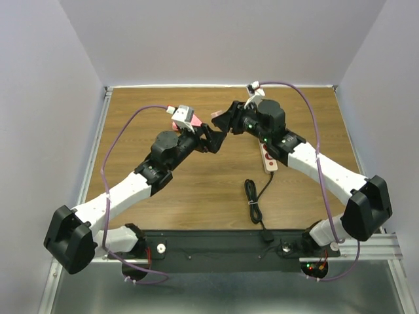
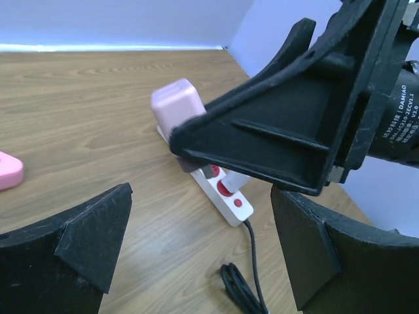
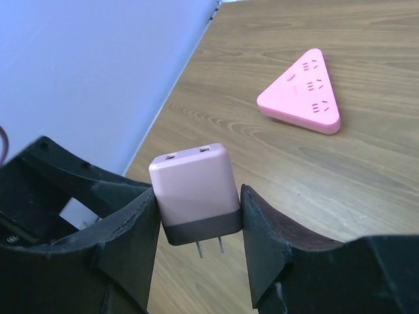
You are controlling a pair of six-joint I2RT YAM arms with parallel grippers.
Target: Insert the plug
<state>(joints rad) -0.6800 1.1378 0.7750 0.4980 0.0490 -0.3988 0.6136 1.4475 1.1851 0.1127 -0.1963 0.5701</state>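
Your right gripper [image 3: 196, 209] pinches the pink-and-grey plastic charger plug [image 3: 191, 180] by its smooth flanks: likely light, rigid, slippery; left gripper [image 2: 200, 229] gapes empty

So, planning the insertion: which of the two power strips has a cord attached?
The white bar-shaped strip with the red button; a black cord trails from its end. The pink triangular strip shows no cord here.

Right end effector [image 3: 198, 216] clamped, left end effector [image 2: 201, 235] spread wide.
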